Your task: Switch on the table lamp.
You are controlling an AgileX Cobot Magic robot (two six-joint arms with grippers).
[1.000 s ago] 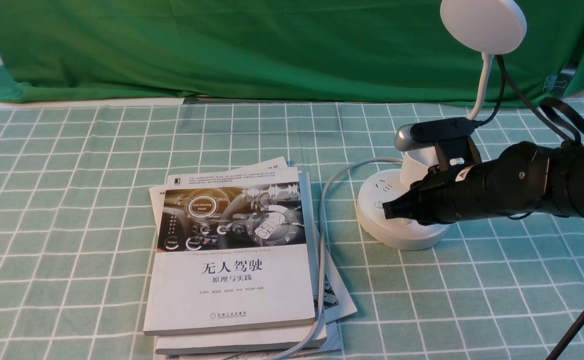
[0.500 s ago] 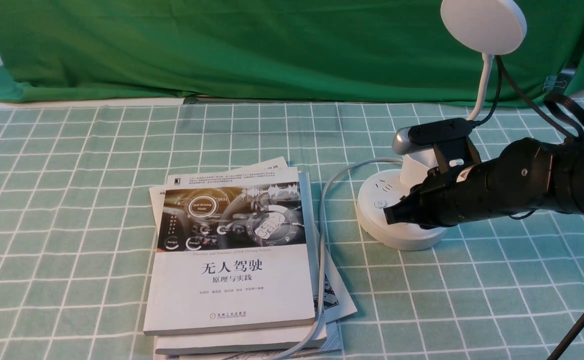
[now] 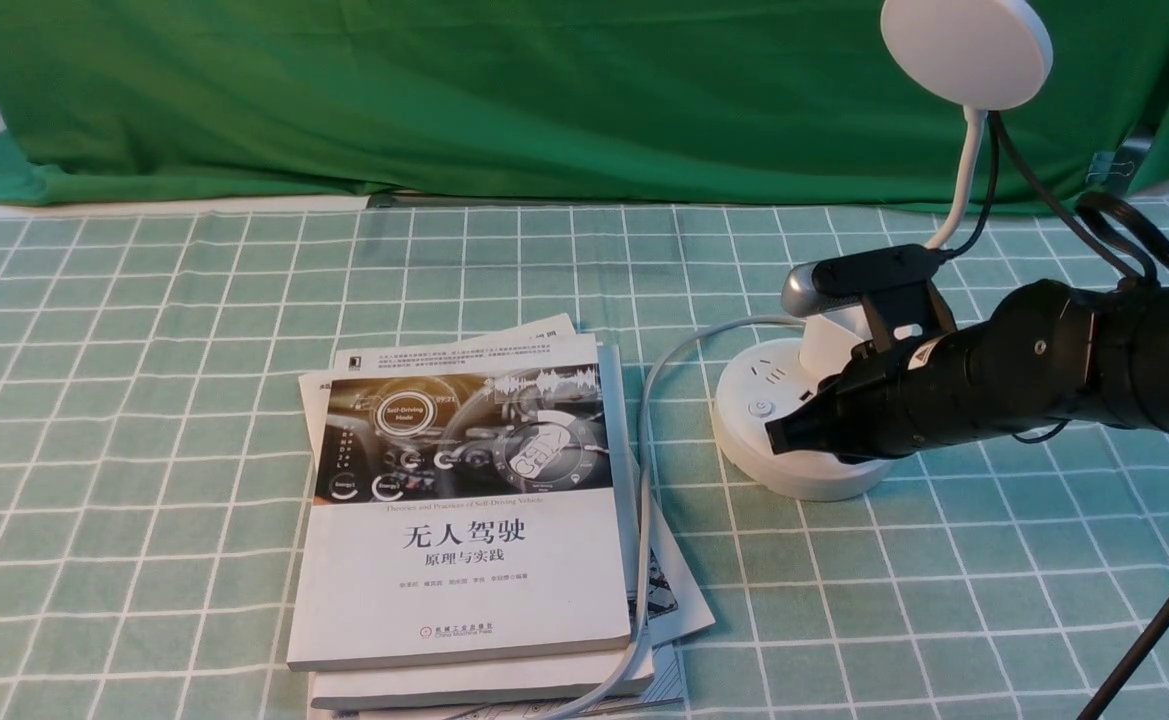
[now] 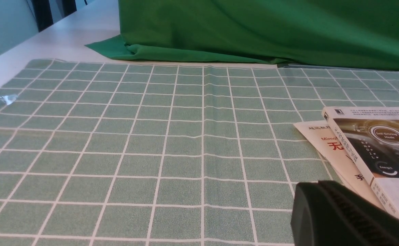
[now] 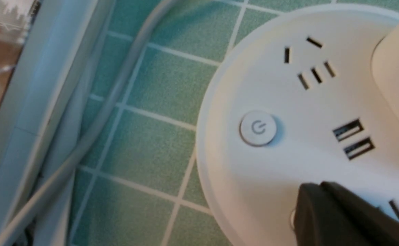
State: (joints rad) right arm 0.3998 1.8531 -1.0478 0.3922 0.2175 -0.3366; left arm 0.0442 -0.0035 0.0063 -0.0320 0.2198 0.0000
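Since the bench [image 3: 144, 400] carries stacked books [image 3: 464, 560] and, to their right, the table lamp [image 3: 794, 475], the right gripper [image 3: 779, 432] hangs low over the lamp's round base, closed to one point suited to pressing. The power button [image 5: 258, 128] lies uncovered just ahead. The left gripper [image 4: 339, 212] is closed.

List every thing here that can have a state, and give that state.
table lamp, head shows no glow.
power button, nothing touching it.
books, closed, stacked flat.
right end effector, shut, tip over the lamp's base beside the power button.
left end effector, shut, holding nothing.
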